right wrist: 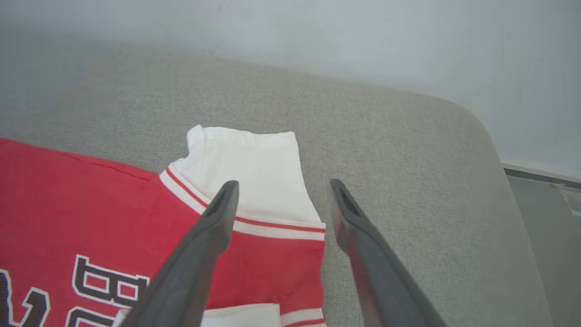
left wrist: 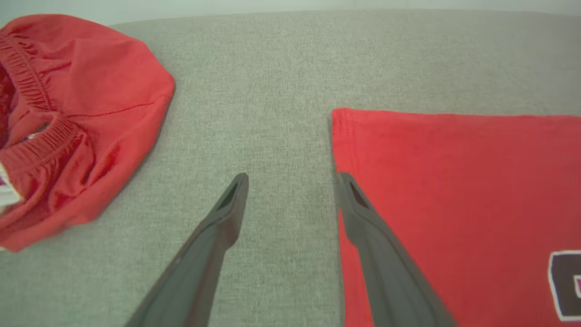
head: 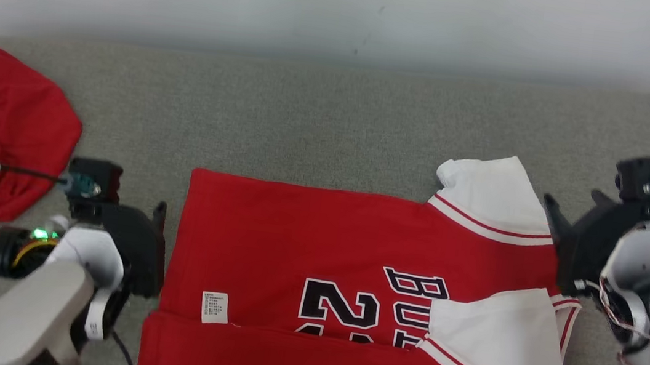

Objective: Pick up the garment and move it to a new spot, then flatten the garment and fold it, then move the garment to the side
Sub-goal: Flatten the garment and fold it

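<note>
Grey fabric-covered surface (head: 333, 115) with rounded corner, plain pale wall (head: 347, 5) behind, soft even light

A bare indoor workroom, more a robot test space than a home. A grey fabric-covered table (head: 333, 115) with rounded corners stands before a plain white wall (head: 347, 5), with smooth grey floor (right wrist: 549, 227) beyond its edge.
</note>
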